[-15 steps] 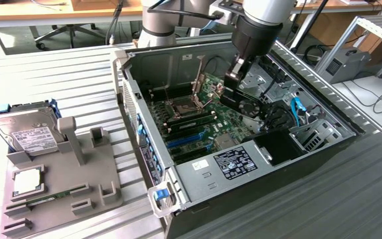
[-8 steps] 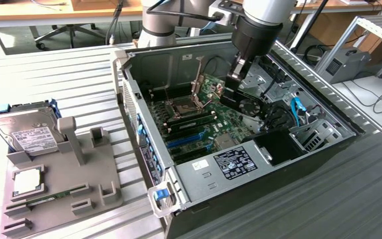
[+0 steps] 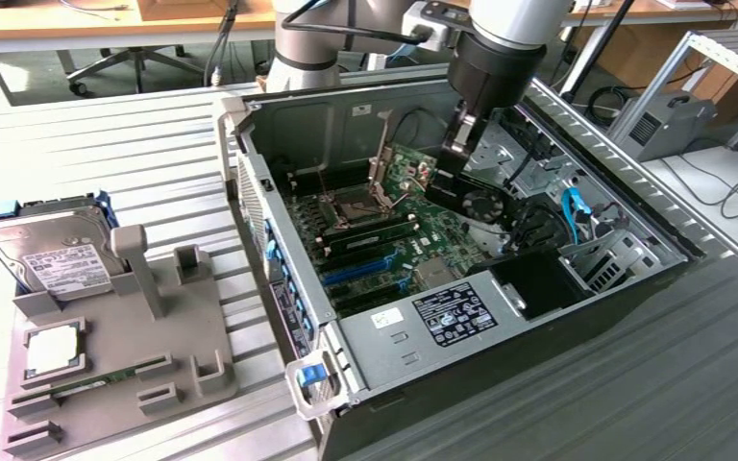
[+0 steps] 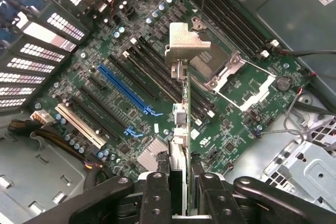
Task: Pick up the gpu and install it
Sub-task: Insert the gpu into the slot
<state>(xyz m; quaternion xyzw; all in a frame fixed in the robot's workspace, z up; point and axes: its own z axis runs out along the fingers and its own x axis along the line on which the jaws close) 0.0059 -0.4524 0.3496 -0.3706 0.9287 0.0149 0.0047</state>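
The gpu (image 3: 479, 200) hangs inside the open computer case (image 3: 285, 375), dark with its round black fan facing the exterior camera. My gripper (image 3: 461, 144) is shut on its top edge. In the wrist view the gpu (image 4: 181, 124) appears edge-on between my fingers (image 4: 157, 195), with its silver end bracket (image 4: 184, 45) at the far end. It hovers above the motherboard (image 4: 236, 124), over the black memory slots and beside the open CPU socket (image 4: 210, 64). The long blue slot (image 4: 126, 90) lies off to one side, apart from the card.
A silver hard drive in a blue frame (image 3: 46, 252) stands on the grey fixture (image 3: 151, 336) at the exterior view's left, with a processor (image 3: 51, 351) and a green memory stick (image 3: 87, 387). The power supply (image 3: 453, 312) and drive cage (image 3: 600, 259) crowd the case.
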